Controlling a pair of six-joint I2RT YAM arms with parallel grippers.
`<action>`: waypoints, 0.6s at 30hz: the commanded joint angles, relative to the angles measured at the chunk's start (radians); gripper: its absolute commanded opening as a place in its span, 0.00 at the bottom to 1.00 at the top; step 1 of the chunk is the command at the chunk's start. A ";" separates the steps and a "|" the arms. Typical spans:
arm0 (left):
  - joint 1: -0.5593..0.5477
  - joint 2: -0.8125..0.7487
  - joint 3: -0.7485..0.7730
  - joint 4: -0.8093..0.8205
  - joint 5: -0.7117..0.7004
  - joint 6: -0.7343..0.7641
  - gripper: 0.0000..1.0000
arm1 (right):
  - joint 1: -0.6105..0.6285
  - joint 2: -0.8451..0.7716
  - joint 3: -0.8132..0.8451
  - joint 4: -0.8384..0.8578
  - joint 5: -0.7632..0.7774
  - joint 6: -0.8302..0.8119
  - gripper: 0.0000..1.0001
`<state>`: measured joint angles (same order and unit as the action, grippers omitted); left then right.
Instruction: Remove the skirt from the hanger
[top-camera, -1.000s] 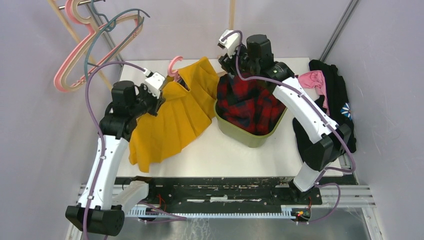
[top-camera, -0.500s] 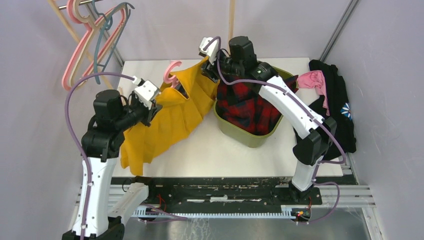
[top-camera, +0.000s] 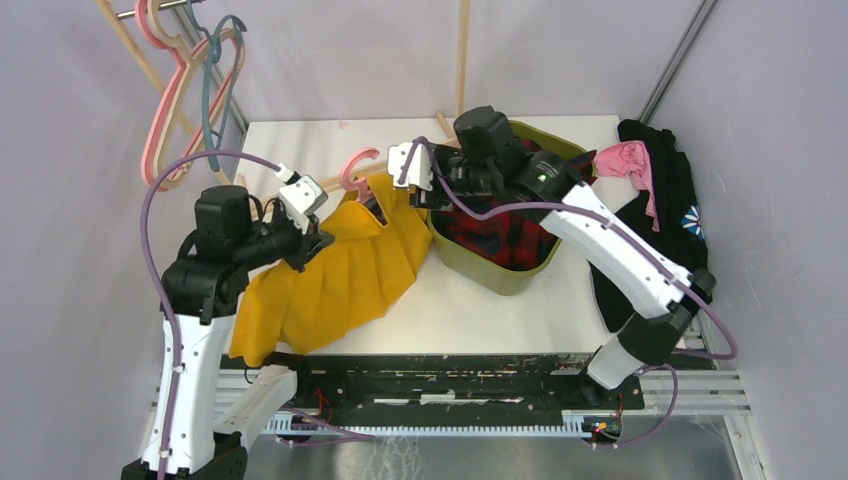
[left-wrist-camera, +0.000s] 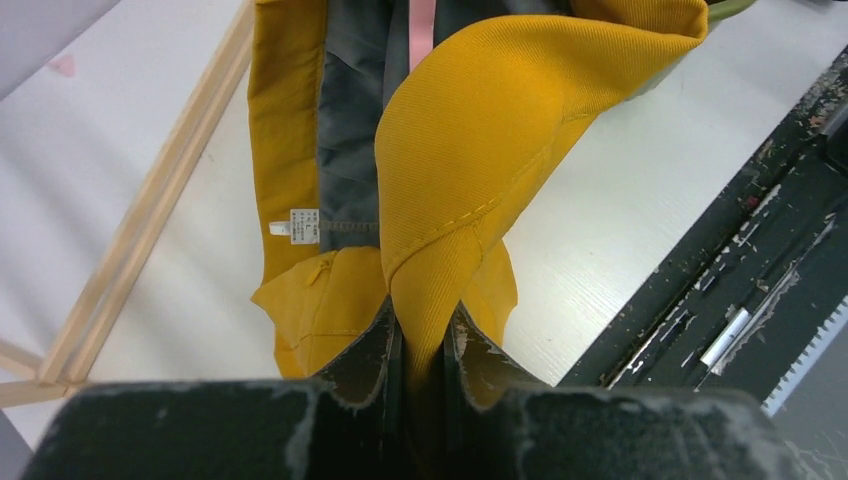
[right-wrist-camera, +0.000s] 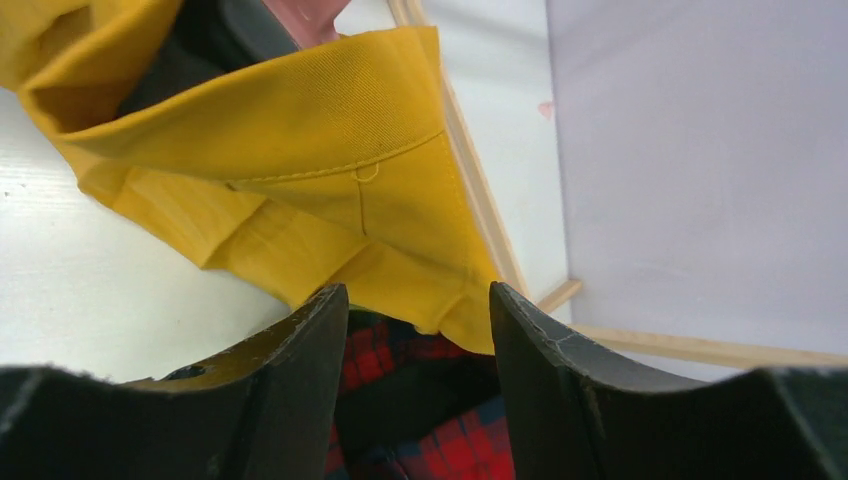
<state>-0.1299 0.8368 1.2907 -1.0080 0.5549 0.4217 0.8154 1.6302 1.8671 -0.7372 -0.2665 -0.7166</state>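
Left wrist view: the left gripper (left-wrist-camera: 422, 322) is clamped on a fold of the mustard-yellow pleated fabric skirt (left-wrist-camera: 490, 130), and cloth fills the narrow gap between its black fingers (left-wrist-camera: 365, 350). Past the pinch the waistband opens out, showing grey lining (left-wrist-camera: 350, 130) and a small white sewn-in label (left-wrist-camera: 303, 226). A strip of the pink plastic hanger (left-wrist-camera: 422, 25) shows inside the waist at the top of the frame. A pale wooden slat (left-wrist-camera: 150, 220) lies on the white table (left-wrist-camera: 620, 210) at the left.

Right wrist view: the right gripper (right-wrist-camera: 415, 295) has its fingers (right-wrist-camera: 300, 350) apart and nothing between them. The yellow waistband edge lies just beyond the tips. Whether it touches them I cannot tell. Red-and-black plaid cloth (right-wrist-camera: 440, 440) shows low in the gap.

Top view: the left gripper (top-camera: 305, 240) sits left of centre at one end of the waist. The right gripper (top-camera: 418, 192) is at the other end, beside the pink hook (top-camera: 355, 165), which rises above the waistband, so the skirt (top-camera: 340, 270) is on the hanger, its hem spilling toward the lower-left table edge. Just right of it stands an olive-green plastic bin (top-camera: 500, 275) holding the plaid cloth. At the far right lies a black garment (top-camera: 670, 200) with a pink one (top-camera: 625, 158) on top. Spare pink and teal hangers (top-camera: 185, 90) hang at the upper left.
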 joint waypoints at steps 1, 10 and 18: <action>-0.030 0.001 0.086 0.056 0.073 0.046 0.03 | 0.002 -0.106 -0.003 -0.068 0.057 -0.116 0.60; -0.066 0.028 0.208 -0.054 0.143 0.053 0.03 | 0.009 -0.075 -0.026 -0.028 -0.015 -0.100 0.60; -0.078 0.007 0.197 -0.052 0.147 0.043 0.03 | 0.021 -0.027 -0.022 0.017 -0.038 -0.090 0.60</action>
<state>-0.2001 0.8661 1.4425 -1.1461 0.6159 0.4225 0.8253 1.5921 1.8347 -0.7788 -0.2802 -0.8082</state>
